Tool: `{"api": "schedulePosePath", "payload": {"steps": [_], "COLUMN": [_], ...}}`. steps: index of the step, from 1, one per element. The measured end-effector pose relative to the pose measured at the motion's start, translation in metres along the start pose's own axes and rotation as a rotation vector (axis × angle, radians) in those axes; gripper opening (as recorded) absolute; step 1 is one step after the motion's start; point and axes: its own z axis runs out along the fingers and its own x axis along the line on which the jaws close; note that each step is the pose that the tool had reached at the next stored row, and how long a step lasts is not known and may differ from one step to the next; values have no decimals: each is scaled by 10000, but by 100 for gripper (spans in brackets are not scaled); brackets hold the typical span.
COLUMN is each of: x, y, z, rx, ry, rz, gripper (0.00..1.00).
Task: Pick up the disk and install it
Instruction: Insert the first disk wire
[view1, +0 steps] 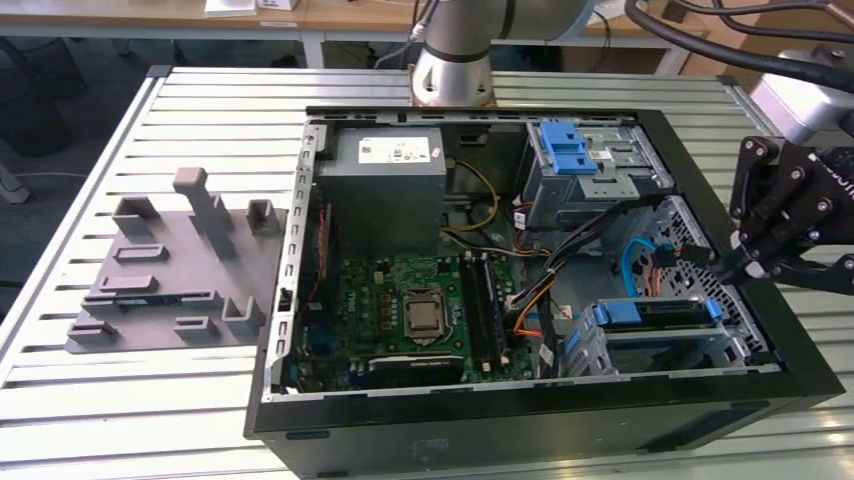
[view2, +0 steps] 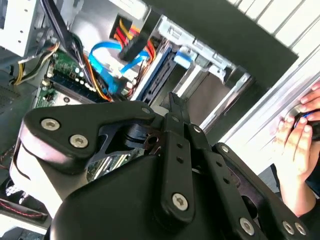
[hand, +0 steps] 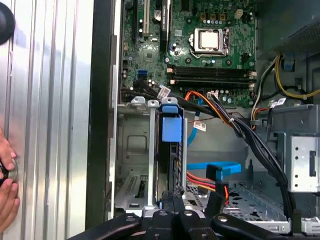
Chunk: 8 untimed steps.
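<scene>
The disk (view1: 654, 312) sits in the metal bay (view1: 667, 350) at the near corner of the open computer case (view1: 534, 420), on the exterior view's right. Most of it is hidden down in the bay. You can see its thin top edge and its blue rail. It stands on its edge, and its long side runs across the exterior view from left to right. In the first wrist view its blue tab (hand: 170, 130) points at the green board (hand: 210, 40).

The gripper (view1: 742, 268) hangs just by the disk's end with its fingers close together. I cannot tell if they touch the disk. A hand (view2: 300, 135) rests on the table's edge (view1: 200, 400).
</scene>
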Motion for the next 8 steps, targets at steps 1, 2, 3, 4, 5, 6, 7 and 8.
{"api": "schedulePosePath", "payload": {"steps": [1, 2, 3, 4, 5, 6, 7, 8], "x": [-12, -33, -65, -101, -138, -162, -174, -178], "y": [-32, -46, -50, -52, -52, -53, -53, -54], "z": [1, 2, 4, 7, 10, 13, 17, 21], "rx": [-10, -11, -11, -11, -11, -11, -10, -7], "ry": [-2, -4, 0, 1, 5, 7, 5, 1], "rz": [0, -1, -1, 0, 2, 14, 52, 138], "gripper": [11, 11, 11, 11, 11, 11, 11, 11]}}
